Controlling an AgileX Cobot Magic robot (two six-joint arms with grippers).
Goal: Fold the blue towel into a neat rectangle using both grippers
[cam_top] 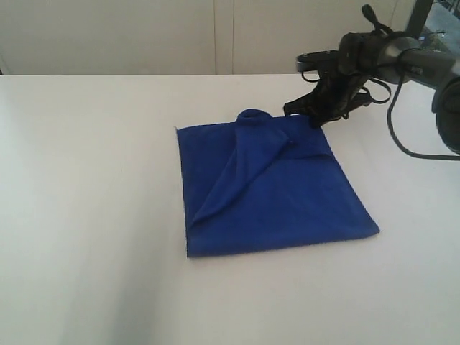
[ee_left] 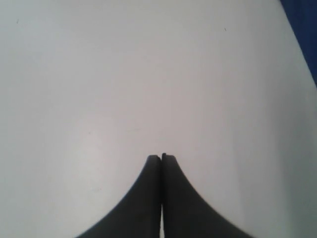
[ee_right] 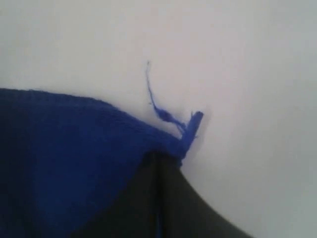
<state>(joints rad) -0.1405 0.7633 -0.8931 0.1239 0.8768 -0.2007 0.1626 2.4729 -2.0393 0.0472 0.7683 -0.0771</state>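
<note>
Lying just right of centre in the exterior view, the blue towel rests on the white table as a roughly square, doubled-over shape, its near edge running toward the lower right of the frame. A raised fold crosses it diagonally, from a small hump at the far edge, upper middle of the cloth, down to the near left corner. The right gripper comes in from the upper right of the frame and meets the towel's far right corner, with a black cable looping below the arm at the right edge. Its own wrist view shows the two black fingers pressed together with that corner pinched between them, the blue fabric bunching over the tips; a loose thread and a short blue tag stick out past the pinch over bare table. The left gripper does not show in the exterior view. Its wrist view shows the fingers closed against each other with nothing between them, over bare white tabletop, and only a sliver of the towel shows in one corner of that frame, well apart from the fingertips.
</note>
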